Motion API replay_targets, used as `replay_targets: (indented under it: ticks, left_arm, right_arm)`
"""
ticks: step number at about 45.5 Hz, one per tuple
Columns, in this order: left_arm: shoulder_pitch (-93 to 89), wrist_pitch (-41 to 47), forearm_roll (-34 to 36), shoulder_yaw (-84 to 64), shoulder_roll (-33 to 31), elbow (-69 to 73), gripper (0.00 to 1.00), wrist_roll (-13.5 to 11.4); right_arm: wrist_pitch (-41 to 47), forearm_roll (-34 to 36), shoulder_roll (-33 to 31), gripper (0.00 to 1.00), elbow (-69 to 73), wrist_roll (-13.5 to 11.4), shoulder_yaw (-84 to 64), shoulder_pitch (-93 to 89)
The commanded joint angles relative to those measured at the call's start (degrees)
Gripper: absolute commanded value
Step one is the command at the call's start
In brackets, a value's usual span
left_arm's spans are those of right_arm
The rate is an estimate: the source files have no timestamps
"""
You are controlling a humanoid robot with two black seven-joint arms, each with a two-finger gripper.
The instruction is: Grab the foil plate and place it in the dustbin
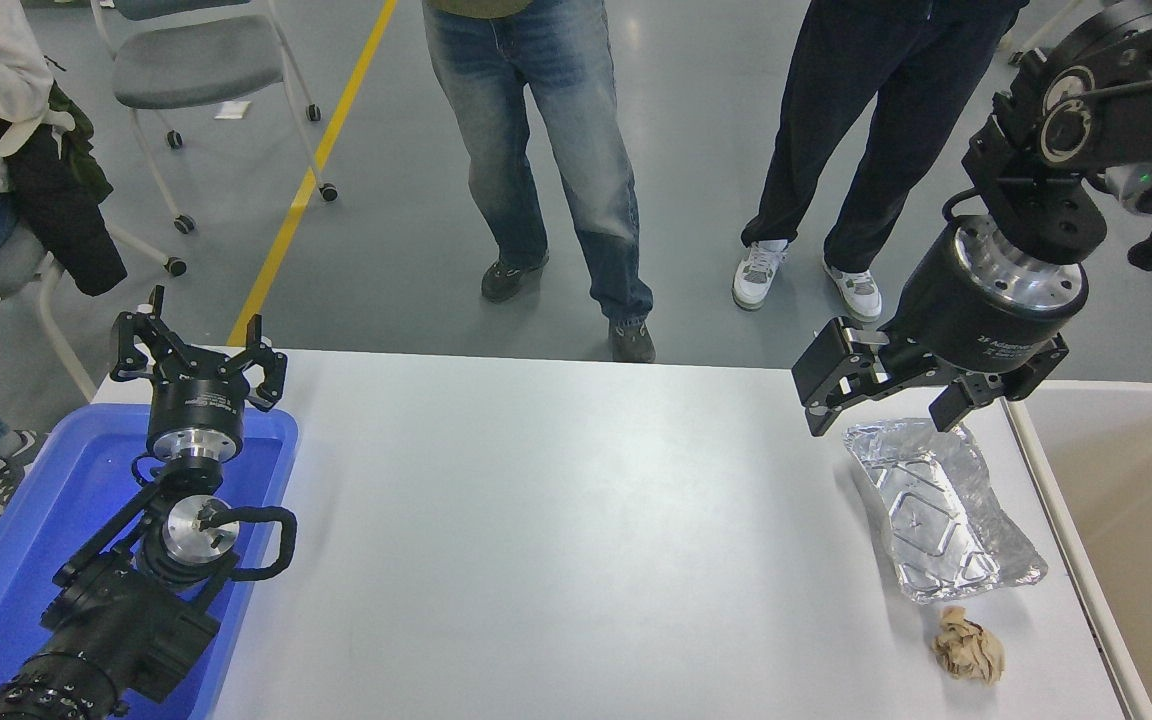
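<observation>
**Foil plate sits just near of my right gripper, long axis running near-to-far**

Paper wad point(968, 646) comes first, nearest to me on the right side of the table point(556, 520): a small crumpled tan lump, just near of the plate and apart from it, so I judge it no obstacle as long as I come down at the plate's far end.

Next out is the foil plate point(941, 510) itself, lying flat and right way up on the table's right side, close to the right edge. Its long axis runs from the near right to the far left, tilted a little off straight ahead, with the wrinkled rim all round and the ribbed bottom showing. Just to its right, past the table edge, is the dustbin point(1126, 520), its pale rim running alongside the plate; the carry should be a short one to the right.

Farther still, my right gripper point(886, 395) hangs over the plate's far end, jaws spread wide and holding nothing. One finger stands off the far left corner of the plate, the other over its far rim. So the plate lies toward me and below the gripper. I cannot tell how high the fingers stand above the foil. My reading is that the move ahead is a descent with a small pull toward the near side, to close across the far rim.

My left gripper point(198, 345) is parked far off at the left, over the blue tub point(26, 540), open and empty; the right arm is plainly the nearer one.

People stand beyond the table's far edge.
</observation>
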Motion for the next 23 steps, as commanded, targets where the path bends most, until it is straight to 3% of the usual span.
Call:
replay_targets:
  ticks: [1,23]
  left_arm:
    - [0.00,0.00,-0.01,-0.02,-0.02,0.04,0.99,-0.03]
    - [0.00,0.00,-0.01,0.50,0.33,0.04,0.99,-0.03]
  right_arm:
    - [0.00,-0.19,0.00,1.00,0.00,0.00,0.05,-0.14]
    - [0.00,-2.56,-2.19,1.00,-1.32,0.09,0.05,-1.19]
